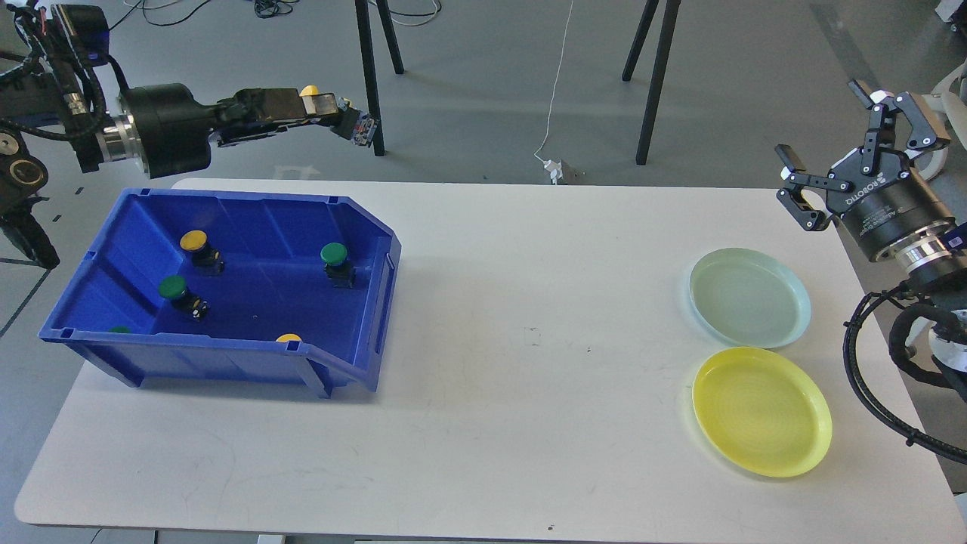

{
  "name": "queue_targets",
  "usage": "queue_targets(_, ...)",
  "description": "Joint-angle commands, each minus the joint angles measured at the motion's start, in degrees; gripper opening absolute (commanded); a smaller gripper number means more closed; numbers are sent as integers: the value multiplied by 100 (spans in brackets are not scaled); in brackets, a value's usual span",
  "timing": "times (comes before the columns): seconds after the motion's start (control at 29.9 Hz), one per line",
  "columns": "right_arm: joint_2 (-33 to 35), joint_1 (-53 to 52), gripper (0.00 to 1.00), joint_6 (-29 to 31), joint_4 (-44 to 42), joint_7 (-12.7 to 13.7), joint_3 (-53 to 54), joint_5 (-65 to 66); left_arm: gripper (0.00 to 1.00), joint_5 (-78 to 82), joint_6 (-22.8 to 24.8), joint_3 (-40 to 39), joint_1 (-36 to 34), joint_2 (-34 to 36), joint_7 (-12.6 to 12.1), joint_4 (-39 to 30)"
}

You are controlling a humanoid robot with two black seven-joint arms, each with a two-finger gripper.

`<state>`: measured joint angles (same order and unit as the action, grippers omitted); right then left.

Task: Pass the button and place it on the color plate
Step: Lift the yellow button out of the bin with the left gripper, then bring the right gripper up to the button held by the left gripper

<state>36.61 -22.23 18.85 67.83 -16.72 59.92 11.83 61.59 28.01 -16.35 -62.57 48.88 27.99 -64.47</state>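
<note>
Yellow button (309,91) sits clamped in the left gripper (332,113), held high above the far rim of the blue bin (363,227), its cap up and dark body sticking out past the fingertips; jaws closed narrow on it. Judged: lifted clear of the bin so it can go across for the hand-over. Right gripper (846,151) hangs off the table's right edge w/ jaws spread wide, holding nothing, prob. ready to receive. The two grippers are well apart, so the pass is not yet made. Yellow plate (761,410) lies near the right front of the table (491,340), pale green plate (749,297) just behind it, both bare; yellow one is the likely target by colour match. Bin still holds more buttons: yellow button in bin (194,242), two green ones (333,255) (173,288), plus caps at the front wall, partly hidden.
</note>
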Motion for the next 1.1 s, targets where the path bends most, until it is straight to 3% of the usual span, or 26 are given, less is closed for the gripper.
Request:
queue_targets(0.0,118,122,99,13,387,-15,19,126,6,-927,-1,-132,-1,-439,1,-162)
queue_targets(0.17,417,307,99,-39,1178,-50,-25,1091,6,-1518,-1,-325,51,-1607,1,39)
queue_targets(0.4,373,308,99,-145,1443,-524,-349,1761,7,-1659,-1,-852,569,-2777,1,839)
queue_targets(0.57,260,-332,99,-206,1338,-569,-1024,1875,7,-1844,-1,-1002,605,-2928,1,1024)
queue_targets(0.74,-565,-1247,99,-408,829,-841,-1887,1876,7,-1844,-1,-967,579,-2954,1,1033)
queue_targets(1.07,-1191,-1723,99,-417,371,-982,-2029,1884,7,-1844,-1,-958,553,-3025,1,1244)
